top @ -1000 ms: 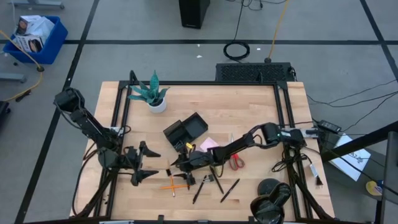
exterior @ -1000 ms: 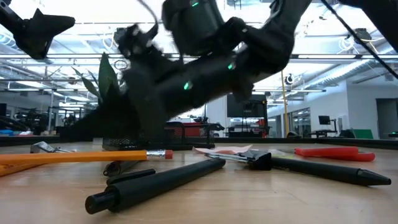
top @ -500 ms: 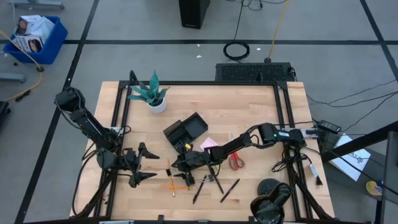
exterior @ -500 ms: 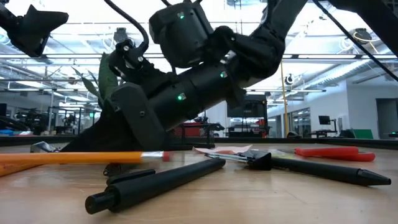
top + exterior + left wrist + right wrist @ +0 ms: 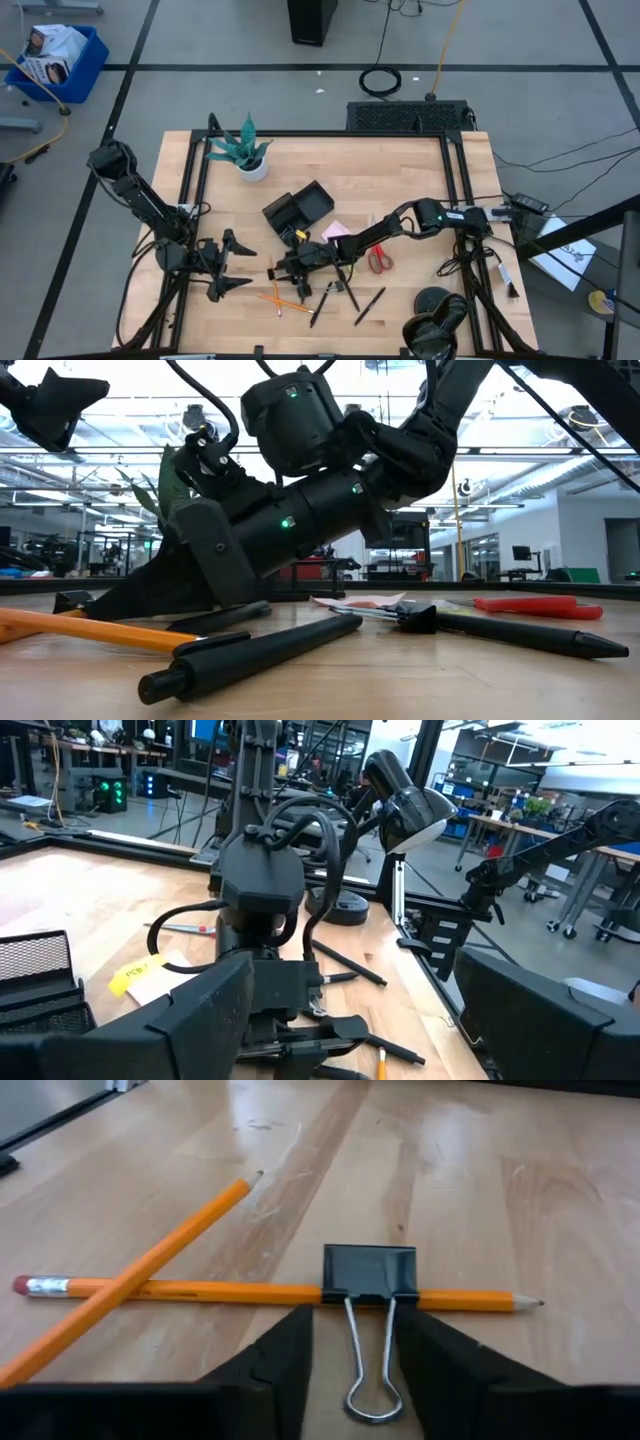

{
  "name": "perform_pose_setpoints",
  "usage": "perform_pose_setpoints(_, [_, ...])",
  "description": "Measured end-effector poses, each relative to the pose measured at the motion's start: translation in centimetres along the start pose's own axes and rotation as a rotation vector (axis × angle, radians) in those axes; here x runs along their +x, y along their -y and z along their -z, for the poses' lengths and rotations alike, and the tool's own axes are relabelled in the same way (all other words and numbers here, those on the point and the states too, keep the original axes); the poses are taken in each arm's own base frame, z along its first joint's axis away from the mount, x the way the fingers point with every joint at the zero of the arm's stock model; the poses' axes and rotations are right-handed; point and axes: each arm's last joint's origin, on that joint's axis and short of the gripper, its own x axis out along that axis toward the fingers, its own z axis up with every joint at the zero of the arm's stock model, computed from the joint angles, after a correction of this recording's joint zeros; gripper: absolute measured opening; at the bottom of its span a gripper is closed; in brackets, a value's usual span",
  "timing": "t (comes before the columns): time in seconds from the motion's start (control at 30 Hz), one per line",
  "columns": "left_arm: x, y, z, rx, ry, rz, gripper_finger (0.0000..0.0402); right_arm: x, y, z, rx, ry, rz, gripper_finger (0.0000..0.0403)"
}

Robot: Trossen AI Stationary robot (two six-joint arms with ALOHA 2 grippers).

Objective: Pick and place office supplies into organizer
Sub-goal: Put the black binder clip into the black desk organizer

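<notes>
1. Your left claw hangs over the left front of the desk with its fingers spread wide apart and nothing between them; the two crossed orange pencils lie just to its right

2. The potted plant stands well behind that claw, near the desk's back left corner

3. Your right claw is stretched low across the middle of the desk, and in its wrist view a black binder clip sits just ahead of the fingertips, with the clip's wire loop running back between the two fingers. The fingers stand partly apart on either side of the loop, and you cannot tell whether they touch it

4. The clip rests against one orange pencil, and the second pencil crosses that one off to one side

5. The black organizer sits just behind the right claw, with the pink sticky-note pad to its right

6. Black pens lie in front of the right arm, and the red-handled scissors lie further right, beside the arm
</notes>
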Motion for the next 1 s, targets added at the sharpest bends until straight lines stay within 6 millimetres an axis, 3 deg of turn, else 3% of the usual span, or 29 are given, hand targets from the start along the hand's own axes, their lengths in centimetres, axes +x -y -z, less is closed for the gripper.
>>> perform_pose_setpoints(0.2, [0.0,0.1,0.0,0.001,-0.006,0.021,0.0349,0.0,0.0,0.0,0.0,0.004,0.001,0.0056])
perform_pose_setpoints(0.33, [0.0,0.1,0.0,0.001,-0.006,0.022,0.0349,0.0,0.1,-0.1,-0.004,0.008,0.008,0.0029])
perform_pose_setpoints(0.63, [0.0,0.1,0.0,0.001,-0.006,0.023,0.0349,-0.3,0.2,-0.7,0.001,0.032,0.012,0.0051])
perform_pose_setpoints(1.0, [0.0,0.1,0.0,0.005,-0.007,0.025,0.0349,-0.9,-0.1,-2.4,-0.011,0.074,0.006,0.004])
